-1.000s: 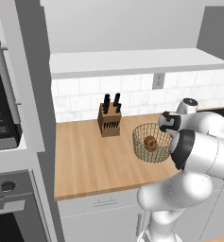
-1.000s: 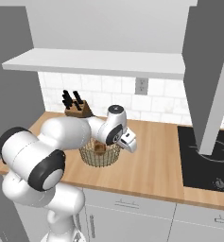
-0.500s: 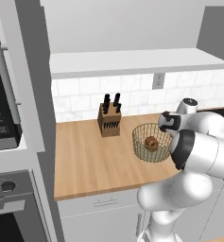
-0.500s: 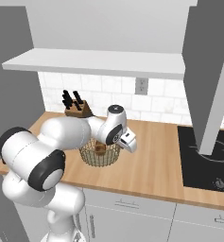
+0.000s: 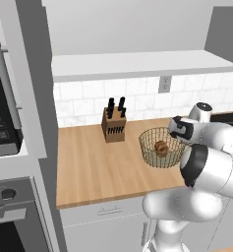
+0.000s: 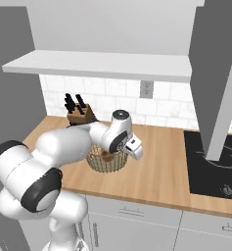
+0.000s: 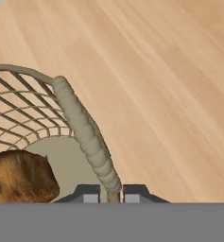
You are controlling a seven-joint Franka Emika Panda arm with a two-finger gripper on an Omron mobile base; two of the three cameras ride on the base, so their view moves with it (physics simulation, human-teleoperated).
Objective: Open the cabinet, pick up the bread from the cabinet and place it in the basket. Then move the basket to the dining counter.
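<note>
Bread (image 5: 160,147) lies inside the wire basket (image 5: 148,150), right of centre in the left base view, with the knife block (image 5: 113,127) to its left on the wooden counter (image 5: 88,167). In the hand view the gripper (image 7: 111,194) is at the bottom centre, its tips closed around the basket's rim handle. So the bread step looks done; what remains, I judge, is lifting the basket and carrying it to the dining counter.

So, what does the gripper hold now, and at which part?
The gripper is shut on the basket, pinching its rim handle between the fingertips.
</note>
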